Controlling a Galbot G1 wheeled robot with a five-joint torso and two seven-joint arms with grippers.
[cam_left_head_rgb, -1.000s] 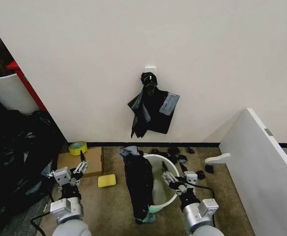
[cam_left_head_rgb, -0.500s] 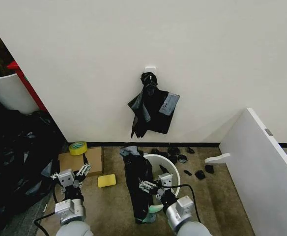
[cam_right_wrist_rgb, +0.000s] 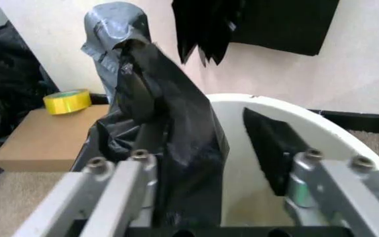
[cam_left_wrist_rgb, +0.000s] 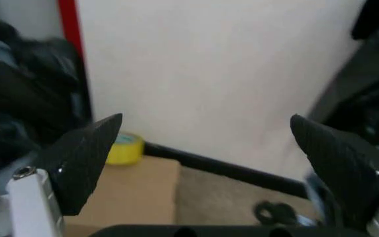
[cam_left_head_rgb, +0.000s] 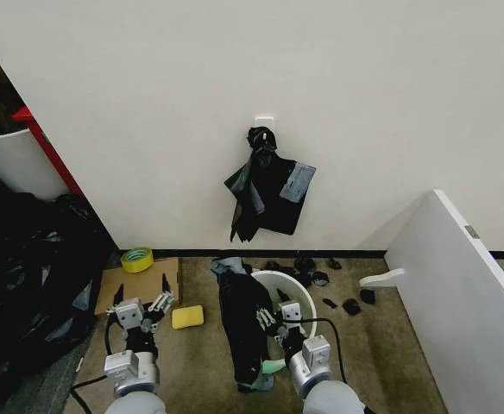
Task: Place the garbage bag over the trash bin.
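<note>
At lower left, the left hand [cam_left_head_rgb: 141, 302] hovers with fingers spread wide over the cardboard box [cam_left_head_rgb: 140, 283]. Lower centre, the garbage bag [cam_left_head_rgb: 242, 323] drapes over the near-left rim of the trash bin [cam_left_head_rgb: 297, 289], where the right hand [cam_left_head_rgb: 275, 312] straddles bag and rim, fingers parted.

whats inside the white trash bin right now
One finger of the right tool reaches inside the trash bin; the garbage bag drapes over its left rim, hiding part of the inside.
</note>
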